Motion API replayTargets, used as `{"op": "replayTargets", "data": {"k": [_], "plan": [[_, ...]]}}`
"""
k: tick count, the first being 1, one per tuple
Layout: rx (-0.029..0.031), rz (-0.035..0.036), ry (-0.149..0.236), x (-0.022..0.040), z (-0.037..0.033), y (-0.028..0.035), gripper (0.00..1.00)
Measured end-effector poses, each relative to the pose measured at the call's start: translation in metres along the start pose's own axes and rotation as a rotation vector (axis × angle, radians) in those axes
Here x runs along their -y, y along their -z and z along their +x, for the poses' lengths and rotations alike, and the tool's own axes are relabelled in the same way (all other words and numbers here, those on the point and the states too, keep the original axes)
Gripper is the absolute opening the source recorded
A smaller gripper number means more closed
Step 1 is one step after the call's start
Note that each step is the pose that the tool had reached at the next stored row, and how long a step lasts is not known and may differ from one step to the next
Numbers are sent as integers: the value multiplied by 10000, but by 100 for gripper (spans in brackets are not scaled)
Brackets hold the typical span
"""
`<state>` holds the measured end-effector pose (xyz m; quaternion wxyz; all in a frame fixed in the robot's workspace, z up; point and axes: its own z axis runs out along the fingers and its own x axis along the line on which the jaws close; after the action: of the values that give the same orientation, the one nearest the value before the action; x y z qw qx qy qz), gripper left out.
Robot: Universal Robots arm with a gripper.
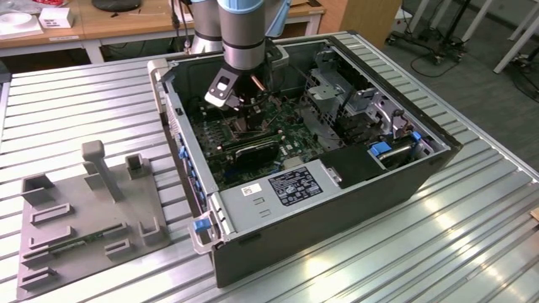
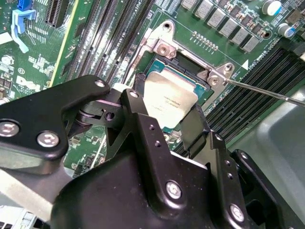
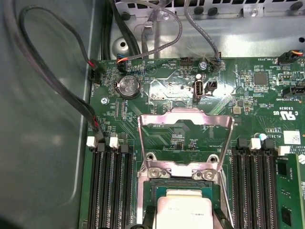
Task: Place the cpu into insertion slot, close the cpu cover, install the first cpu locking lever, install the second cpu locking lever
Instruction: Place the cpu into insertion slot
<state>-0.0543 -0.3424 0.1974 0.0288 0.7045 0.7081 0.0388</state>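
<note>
Inside the open case [image 1: 379, 189] on the table [image 1: 84, 95], the arm reaches straight down to the motherboard [image 1: 291, 129], with the claw [image 1: 242, 126] directly over the slot [image 2: 188, 61]. In both wrist views the cpu [image 3: 185, 207] lies flat, grey face up, within the slot's rim and between the two black fingers [image 2: 138, 119]. The fingers sit against two opposite edges of it, so the claw looks clenched on the cpu rather than released. The chip is thus off to no side of the claw but centred under it. The cover [image 3: 186, 114] stands hinged up and open just beyond the cpu, its hinge edge beside the slot and parallel to the line between the fingers. A thin lever rod [image 2: 267, 94] sticks out from one corner of the slot, apparently unlatched. By the look of it, the cpu is seated or nearly so, and the cover is not yet closed.
</note>
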Motion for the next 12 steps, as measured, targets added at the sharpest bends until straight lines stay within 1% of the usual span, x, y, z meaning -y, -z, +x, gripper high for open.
{"op": "replayTargets", "data": {"k": [7,12], "plan": [[-4,-1,-41,2,0,-17,54],[-7,0,-54,2,0,-19,54]]}}
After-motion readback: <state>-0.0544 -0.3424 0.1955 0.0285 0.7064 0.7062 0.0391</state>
